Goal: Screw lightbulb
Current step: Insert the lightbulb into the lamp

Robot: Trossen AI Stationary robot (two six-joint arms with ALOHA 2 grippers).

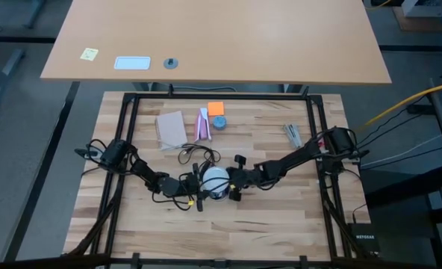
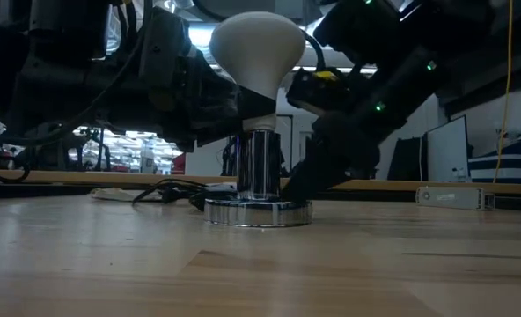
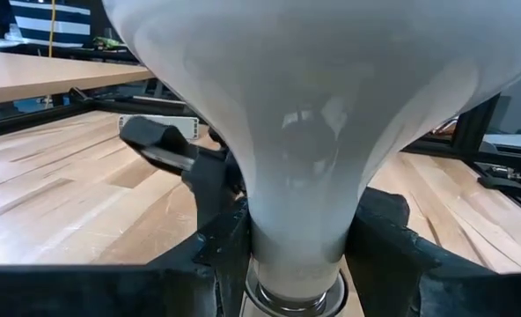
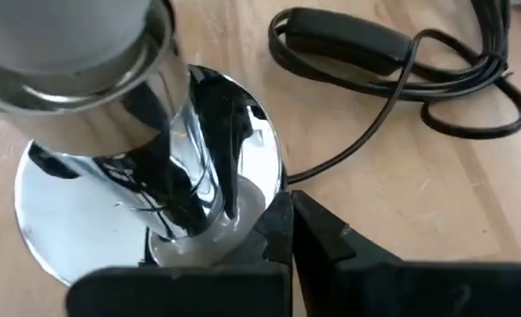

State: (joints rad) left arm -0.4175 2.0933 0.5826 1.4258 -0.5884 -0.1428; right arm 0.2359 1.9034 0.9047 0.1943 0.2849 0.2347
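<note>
Lightbulb (image 2: pixel 257 48) standing upright in the chrome socket (image 2: pixel 259 189), centre of the low view, lower centre of the table (image 1: pixel 131 217) from above. Left gripper (image 3: pixel 296 255) is pinching the bulb's narrow neck, one finger on each side. Right gripper (image 4: pixel 282 242) is pressing against the socket's base plate; its fingers are closed. Dark cord (image 4: pixel 401 79) is lying coiled beside the base.

Frosted white lightbulb (image 2: pixel 257 46); mirror-silver socket (image 2: pixel 259 189); black cord (image 4: pixel 392 66); pale striped wood table (image 1: pixel 281 209); orange note (image 1: pixel 216 108).
</note>
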